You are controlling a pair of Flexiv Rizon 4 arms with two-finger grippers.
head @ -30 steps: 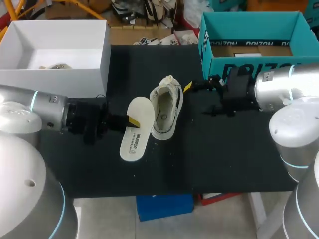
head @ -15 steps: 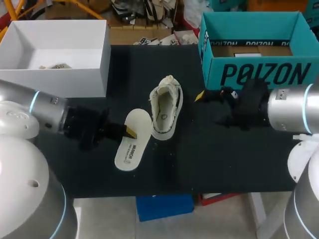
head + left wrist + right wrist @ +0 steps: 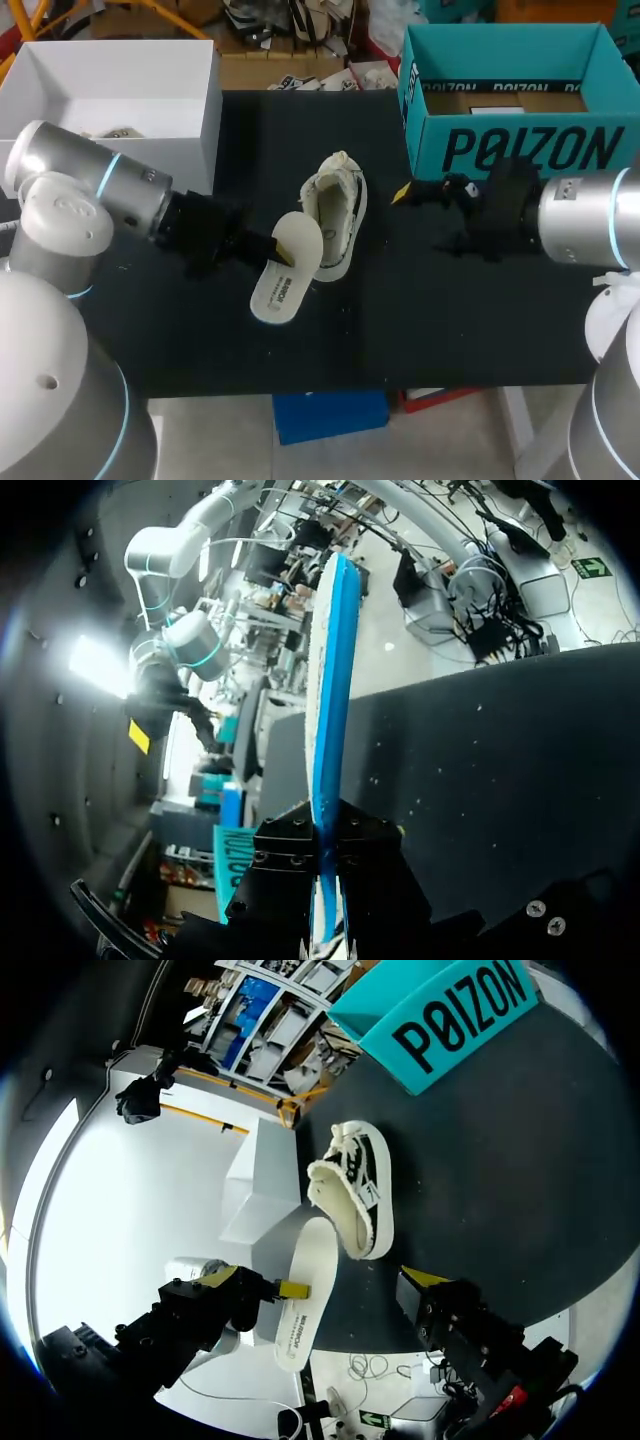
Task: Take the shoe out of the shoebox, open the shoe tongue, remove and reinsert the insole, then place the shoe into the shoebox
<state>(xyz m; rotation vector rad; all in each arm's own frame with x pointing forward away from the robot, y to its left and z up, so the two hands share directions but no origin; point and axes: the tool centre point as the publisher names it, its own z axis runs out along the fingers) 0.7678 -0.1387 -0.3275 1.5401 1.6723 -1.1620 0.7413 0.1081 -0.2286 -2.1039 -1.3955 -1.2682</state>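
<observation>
Bold black lettering spans the teal cardboard shoebox [image 3: 520,148] at two o'clock; tiny dark print on the white foam insole [image 3: 287,270] is illegible.

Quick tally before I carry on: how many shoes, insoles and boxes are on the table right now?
Shoes: 1, the shoe
Insoles: 1, the insole, held in the left gripper
Boxes: 2, the white box and the teal box
Total: 4

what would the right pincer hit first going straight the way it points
The right pincer would likely meet the white canvas sneaker's side first; its height above the black table is unclear.
</observation>
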